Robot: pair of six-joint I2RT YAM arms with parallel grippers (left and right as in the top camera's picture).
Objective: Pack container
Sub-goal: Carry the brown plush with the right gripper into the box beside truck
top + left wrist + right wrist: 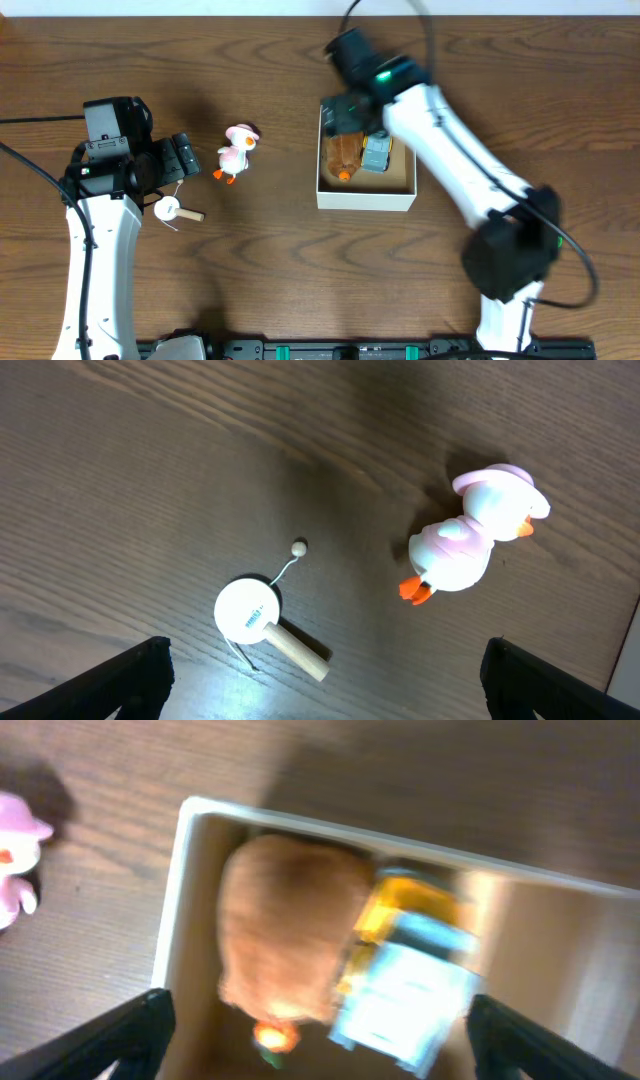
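The container (pixel 365 199), a shallow white box with a brown inside, sits right of centre; its white rim also shows in the right wrist view (pixel 172 895). A brown plush toy (pixel 342 154) (pixel 290 935) and a grey and yellow toy truck (pixel 377 152) (pixel 410 985) lie in it. My right gripper (pixel 347 118) (pixel 318 1040) is open and empty above the box's far left part. A pink and white duck (pixel 236 152) (pixel 475 535) and a white disc with a wooden handle (pixel 170 210) (pixel 262 622) lie on the table. My left gripper (pixel 188 158) (pixel 322 690) is open and empty above them.
The table is dark wood (pixel 270 270). The duck lies between my left gripper and the box. A thin string with a small bead (pixel 298 547) trails from the white disc. Black cables run from the left edge of the overhead view to my left arm.
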